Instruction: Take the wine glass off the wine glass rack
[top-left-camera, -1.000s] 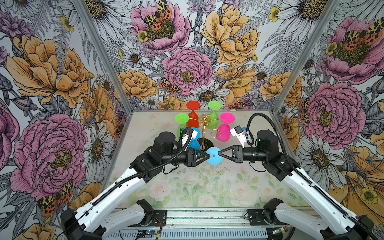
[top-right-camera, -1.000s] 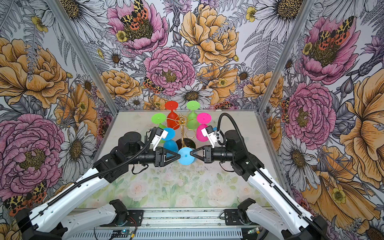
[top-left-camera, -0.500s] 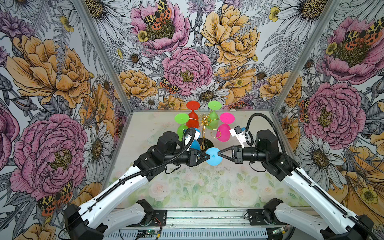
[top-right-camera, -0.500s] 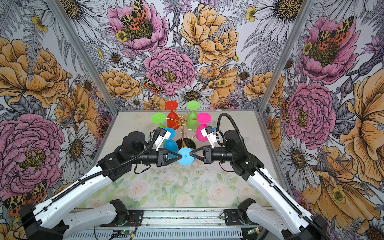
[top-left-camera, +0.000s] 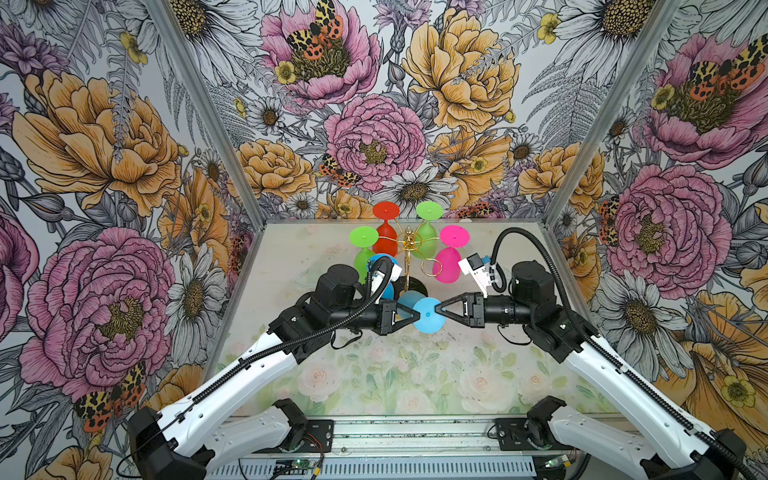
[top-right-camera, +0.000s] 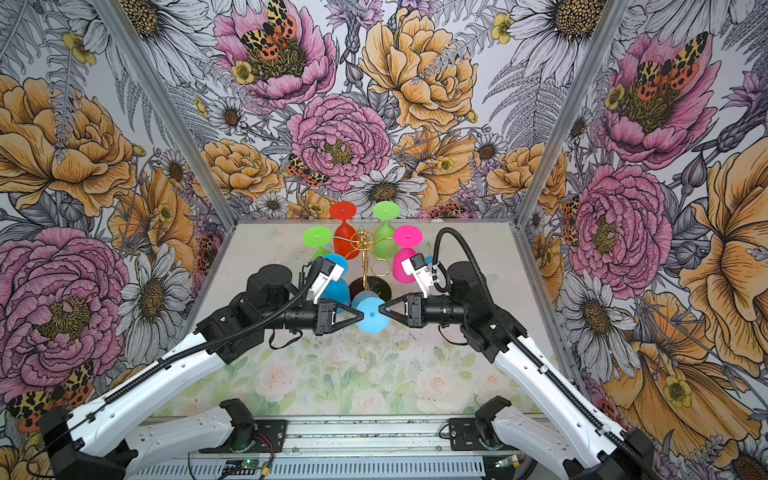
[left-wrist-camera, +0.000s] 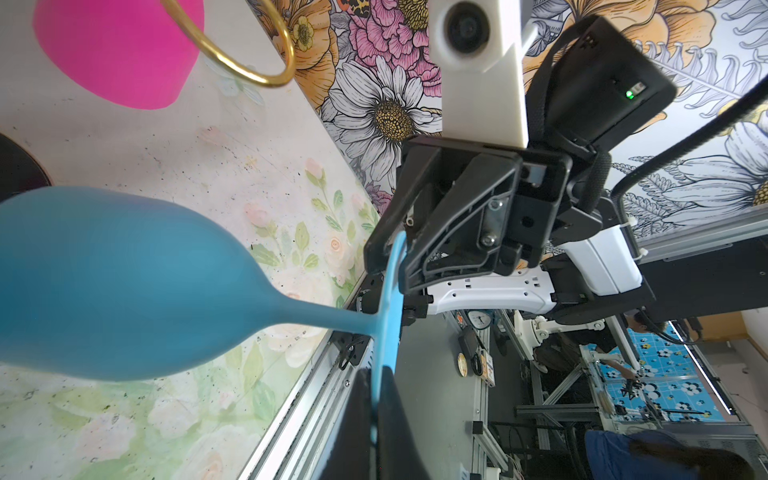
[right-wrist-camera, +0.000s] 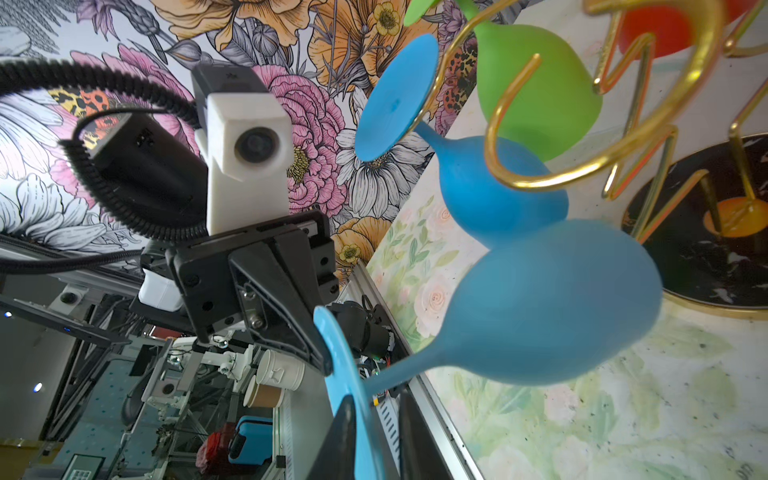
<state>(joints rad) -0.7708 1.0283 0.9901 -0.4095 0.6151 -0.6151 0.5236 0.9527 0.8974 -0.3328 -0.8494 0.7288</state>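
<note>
A blue wine glass hangs tilted just in front of the wine glass rack, clear of the gold loops. My left gripper is shut on the rim of the glass's round foot. From the opposite side my right gripper straddles the same foot. Its jaws are open, with a gap beside the disc. The glass's bowl points back toward the rack's black base.
Still hanging upside down on the rack are a red glass, two green glasses, a pink glass and a second blue glass. Flowered walls close in the back and both sides.
My left gripper has closed on the rim of the blue glass's foot. My right gripper's jaws, shut on the foot before, have parted. The glass has tilted, its bowl swinging toward the rack's base.
</note>
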